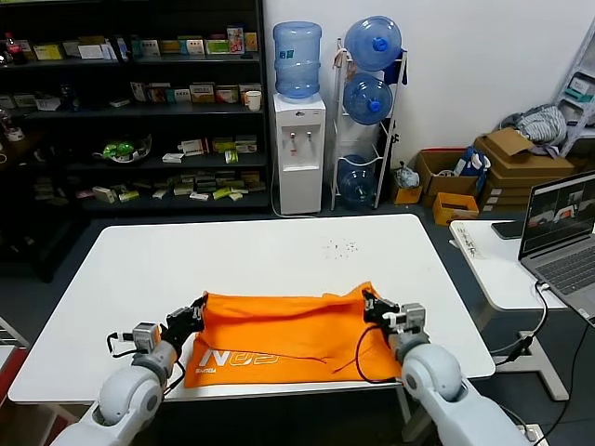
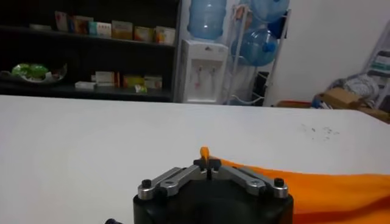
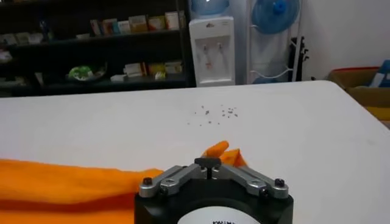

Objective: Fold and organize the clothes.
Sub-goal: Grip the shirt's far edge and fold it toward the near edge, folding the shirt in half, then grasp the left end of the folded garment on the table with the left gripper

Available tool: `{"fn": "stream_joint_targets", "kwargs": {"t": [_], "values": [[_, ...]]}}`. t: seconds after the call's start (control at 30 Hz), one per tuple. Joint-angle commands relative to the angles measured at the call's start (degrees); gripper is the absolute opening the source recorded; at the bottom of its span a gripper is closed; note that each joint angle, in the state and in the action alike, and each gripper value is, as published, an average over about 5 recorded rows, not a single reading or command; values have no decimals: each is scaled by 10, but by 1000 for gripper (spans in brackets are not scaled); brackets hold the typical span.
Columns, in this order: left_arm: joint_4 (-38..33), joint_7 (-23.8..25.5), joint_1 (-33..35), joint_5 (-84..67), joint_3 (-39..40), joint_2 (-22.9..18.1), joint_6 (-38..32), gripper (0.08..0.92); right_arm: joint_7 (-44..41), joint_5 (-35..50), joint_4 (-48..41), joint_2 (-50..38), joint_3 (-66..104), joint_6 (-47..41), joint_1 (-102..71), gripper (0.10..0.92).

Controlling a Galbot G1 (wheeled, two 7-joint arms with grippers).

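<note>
So the orange T-shirt (image 1: 284,336) was lying flat-ish on the near half of the white counter (image 1: 139,269), already doubled over into a wide band, its long axis running left to right across the robot's front. White lettering showed on the near left part, and a thin dark cord looped over the near right part.

Both hands were on it. The left hand (image 1: 197,311) was closed on the far left corner of the shirt, and in the left wrist view a little orange tip of cloth poked up right between the shut fingers (image 2: 207,163). The right hand (image 1: 372,303) was pinched on the far right corner in the same way, with an orange nub sticking out past its fingers (image 3: 208,163).

So each hand sat at its own end of the long far edge, neither nearer than the other, with the rest of the shirt lying toward the robot from them. My guess is the next fold turns on that: carry the far edge evenly, both corners together.

As for containers, open cardboard boxes (image 1: 444,177) sat on the floor past the right of the counter; couldn't tell what was in them.
</note>
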Motion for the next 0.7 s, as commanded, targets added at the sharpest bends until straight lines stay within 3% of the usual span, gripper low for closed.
{"fn": "stream_joint_targets", "kwargs": {"t": [0.03, 0.23, 0.47, 0.7], "values": [[-60, 0, 85, 17, -21, 10, -8, 92, 46, 13, 162, -63, 34, -19, -153, 124], [-81, 7, 127, 24, -39, 8, -4, 123, 61, 16, 181, -74, 69, -38, -190, 140], [-69, 5, 153, 30, -54, -10, 3, 314, 70, 19, 176, -72, 115, -27, -201, 336], [6, 14, 131, 48, -62, -60, -5, 513, 69, 9, 167, -49, 150, -15, -226, 536]]}}
